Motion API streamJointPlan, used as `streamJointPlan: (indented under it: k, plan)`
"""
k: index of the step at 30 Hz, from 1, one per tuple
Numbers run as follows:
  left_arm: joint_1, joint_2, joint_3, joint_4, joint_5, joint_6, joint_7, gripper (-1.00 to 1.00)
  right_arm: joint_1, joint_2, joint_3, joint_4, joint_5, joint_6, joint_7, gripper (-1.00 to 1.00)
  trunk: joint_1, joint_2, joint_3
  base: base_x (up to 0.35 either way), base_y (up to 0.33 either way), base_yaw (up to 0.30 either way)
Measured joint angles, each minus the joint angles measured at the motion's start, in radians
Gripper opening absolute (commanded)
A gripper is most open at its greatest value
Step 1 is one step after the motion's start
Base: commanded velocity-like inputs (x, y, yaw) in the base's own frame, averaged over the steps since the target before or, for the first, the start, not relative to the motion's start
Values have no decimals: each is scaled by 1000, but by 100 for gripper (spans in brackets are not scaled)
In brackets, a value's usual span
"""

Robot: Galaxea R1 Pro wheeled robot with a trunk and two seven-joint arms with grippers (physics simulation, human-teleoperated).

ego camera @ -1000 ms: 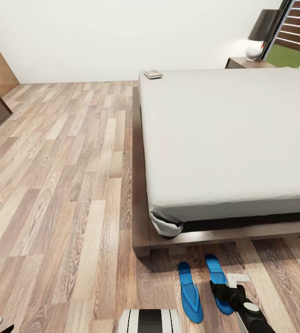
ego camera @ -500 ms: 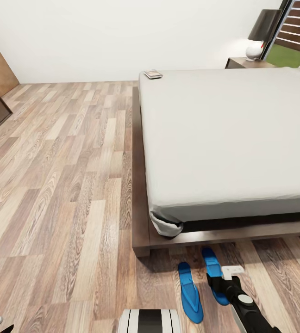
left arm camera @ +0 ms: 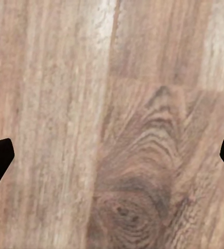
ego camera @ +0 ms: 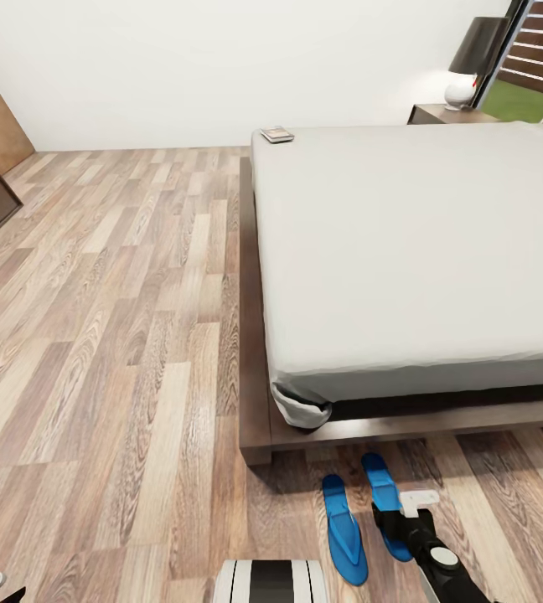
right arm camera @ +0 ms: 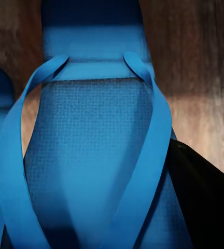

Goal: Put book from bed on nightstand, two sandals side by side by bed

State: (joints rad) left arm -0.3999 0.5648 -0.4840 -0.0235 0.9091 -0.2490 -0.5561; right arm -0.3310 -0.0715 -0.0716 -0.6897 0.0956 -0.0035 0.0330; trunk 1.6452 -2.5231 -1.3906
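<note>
The right gripper (ego camera: 401, 512) is clamped on one flat bright-blue sandal (ego camera: 384, 496), apparently lining it up beside its twin (ego camera: 343, 529) at the low dark-framed bed's (ego camera: 405, 251) foot, while the small light-coloured paperback (ego camera: 277, 134) waits on the mattress corner and the left gripper's (left arm camera: 112, 155) fingers are spread over bare floor.

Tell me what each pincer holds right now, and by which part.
Right pincer grips the right-hand sandal across its sole, near the straps. Left pincer is open over bare floor.

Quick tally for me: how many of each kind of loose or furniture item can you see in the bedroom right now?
Blue sandals: 2, left one and right one at the right end effector
Book: 1
Bed: 1
Nightstand: 1
Lamp: 1
Total: 6
</note>
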Motion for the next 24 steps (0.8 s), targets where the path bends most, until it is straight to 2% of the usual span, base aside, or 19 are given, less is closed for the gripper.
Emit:
streamJointPlan:
  k: [14, 19, 24]
  plan:
    - [0, 5, 3, 2, 0, 7, 5, 100, 0, 5, 1, 2, -5, -47, 0, -100, 0, 0, 0, 0, 0, 0]
    - [-1, 36, 4, 2, 0, 10, 1, 100, 0, 4, 2, -3, -4, -49, 0, -100, 0, 0, 0, 0, 0, 0]
    - [0, 53, 1, 3, -1, 11, 0, 100, 0, 4, 4, -4, -4, -52, 0, -100, 0, 0, 0, 0, 0, 0]
